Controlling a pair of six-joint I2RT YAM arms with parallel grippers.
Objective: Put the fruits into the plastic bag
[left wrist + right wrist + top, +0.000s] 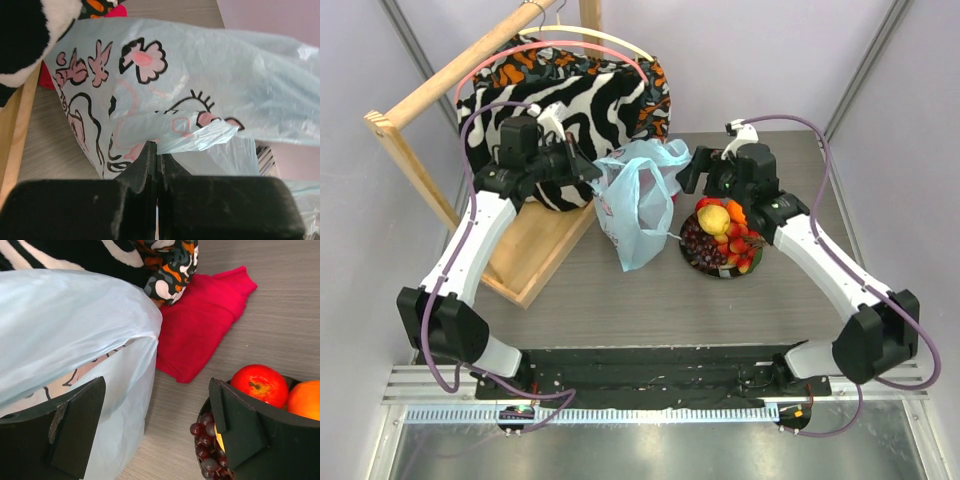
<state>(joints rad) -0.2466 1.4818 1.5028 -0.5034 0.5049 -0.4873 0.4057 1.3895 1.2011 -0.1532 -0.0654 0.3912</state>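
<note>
Toy fruits (722,238), among them a red apple (260,385), an orange (306,401), a yellow fruit (714,218) and dark purple grapes (204,439), lie heaped on a dark round plate (718,275). The plate stands on the grey worktop (620,300), just right of the thin light-blue translucent plastic bag (638,215) printed with pink shells. No fruit is seen inside the bag.

Left pincer (157,150): fully closed, pinching a fold of the bag's film and holding it up. Right pincer (155,390): spread wide and empty, hovering between the bag and the plate.

Step in hand, as judged: fetching a first fruit. A good pick would centre the wide jaws on one exposed fruit atop the heap, such as the apple. Closing across its middle would stop the round body squirting out or toppling its neighbours. The left pincer's hold should leave the bag's mouth open towards the plate; whether it gapes enough cannot be told.

A crumpled red cloth (200,325) and zebra-striped fabric (580,100) lie behind and play no part.
</note>
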